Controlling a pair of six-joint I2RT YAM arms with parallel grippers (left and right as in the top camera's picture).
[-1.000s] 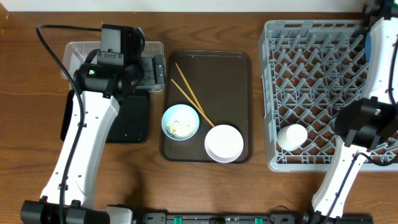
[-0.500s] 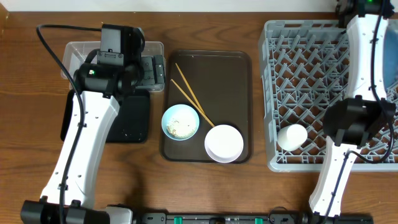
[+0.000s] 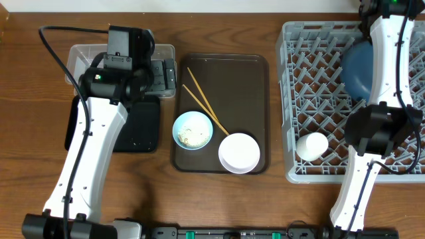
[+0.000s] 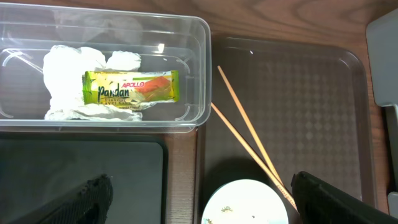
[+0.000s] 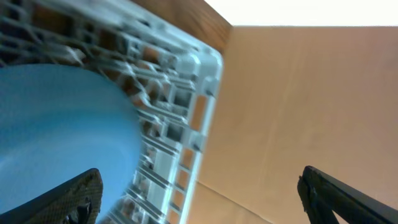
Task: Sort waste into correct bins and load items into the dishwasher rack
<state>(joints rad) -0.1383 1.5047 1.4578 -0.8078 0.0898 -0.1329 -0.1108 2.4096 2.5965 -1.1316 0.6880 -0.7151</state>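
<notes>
The dark blue plate (image 3: pixel 357 66) (image 5: pixel 56 124) rests in the grey dishwasher rack (image 3: pixel 312 79) at its back right. My right gripper (image 5: pixel 199 180) hangs open just beyond it, holding nothing. A small white cup (image 3: pixel 311 145) lies in the rack's front. My left gripper (image 4: pixel 200 186) is open and empty over the corner of the clear tub (image 4: pixel 199 74), which holds white napkins (image 4: pixel 62 81) and the snack wrapper (image 4: pixel 130 87). Two chopsticks (image 3: pixel 202 103), a light blue bowl (image 3: pixel 192 129) with food bits and a white bowl (image 3: pixel 239 153) sit on the brown tray.
The black tray (image 3: pixel 139 126) lies in front of the clear tub, partly under my left arm. The brown serving tray (image 3: pixel 255 73) sits between the bins and the rack. My right arm (image 3: pixel 385 79) stretches over the rack's right side.
My right gripper has opened and let go of the blue plate, which now shows leaning in the rack. The right arm swung left. The left arm has not moved.
</notes>
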